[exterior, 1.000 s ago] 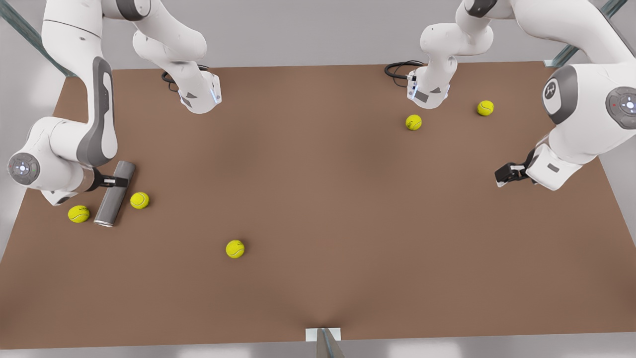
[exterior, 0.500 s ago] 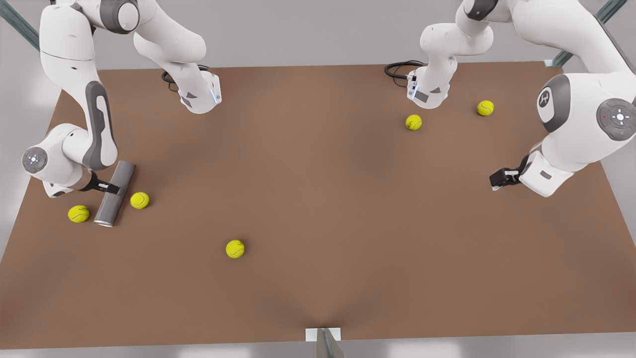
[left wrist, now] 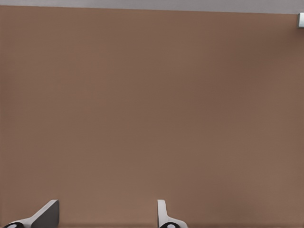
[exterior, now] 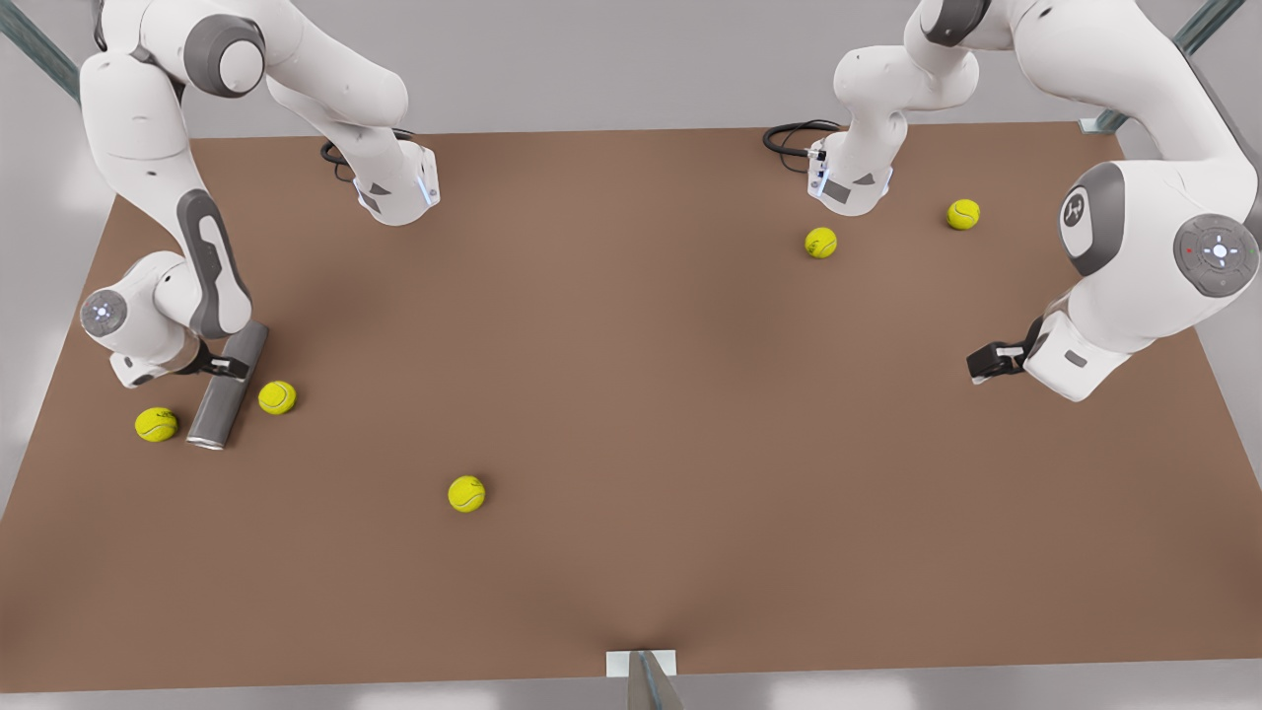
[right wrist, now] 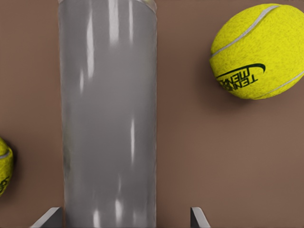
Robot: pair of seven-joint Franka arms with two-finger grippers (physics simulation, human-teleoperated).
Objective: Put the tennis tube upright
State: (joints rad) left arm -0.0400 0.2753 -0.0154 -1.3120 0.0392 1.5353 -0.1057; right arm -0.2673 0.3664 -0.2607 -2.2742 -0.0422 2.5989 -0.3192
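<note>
tennis tube [exterior: 227, 386] lying flat | right hand [exterior: 233, 368] astride, seemingly not touching

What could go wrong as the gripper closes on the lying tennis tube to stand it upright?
The right gripper is open astride the tennis tube, which lies flat. In the right wrist view one finger sits almost against the tube while the other stands clear, so closing may shove or roll it. Tennis balls lie close on both sides and could be knocked away. The smooth tube might also slip while being tipped. The left gripper waits open, far off.
</note>
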